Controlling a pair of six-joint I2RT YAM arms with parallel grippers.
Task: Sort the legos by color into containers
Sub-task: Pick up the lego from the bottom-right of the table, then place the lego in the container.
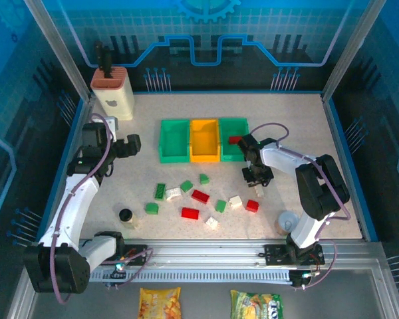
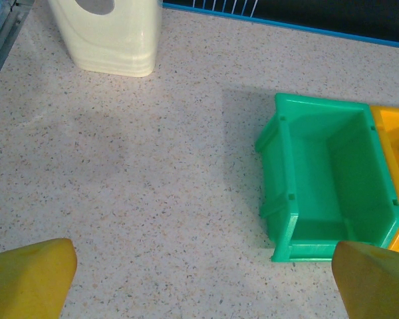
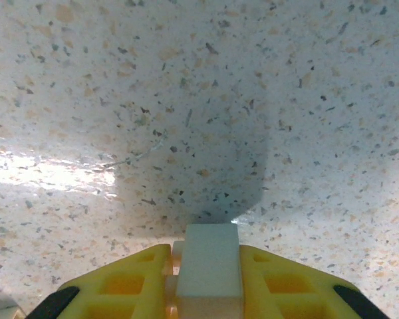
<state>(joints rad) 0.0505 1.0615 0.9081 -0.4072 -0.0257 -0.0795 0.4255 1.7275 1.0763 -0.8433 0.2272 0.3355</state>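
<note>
From above, the right gripper (image 1: 258, 178) sat low over the table (image 1: 299, 133), just near of the right green bin (image 1: 226, 150), with the loose bricks (image 1: 200, 196) scattered to its left and near side. A red brick (image 1: 235, 140) lay in that bin. The orange bin (image 1: 204, 143) and left green bin (image 1: 173, 143) looked empty from here. The left gripper (image 1: 130, 145) hung just left of all three, jaws apart, holding nothing. At the right jaws I could make out a white brick in this view (the gripper body covered part of it).

At the left wrist, the two fingers (image 2: 28, 276) stood wide apart at the bottom corners over bare table. The left green bin lay far and right of them, its floor empty where I could see it. The orange bin was cut off at the right edge, and the holder (image 2: 106, 33) at the top.

At the right wrist, the jaws were clamped on a white brick (image 3: 209, 259), its near end cut off by the frame. I judged the pick to be the step in hand: grip made, lift due. Next I would need to raise the brick clear and carry it far and left to a bin with no red in it (which one is my call). Whether the brick had left the table I could not tell.
</note>
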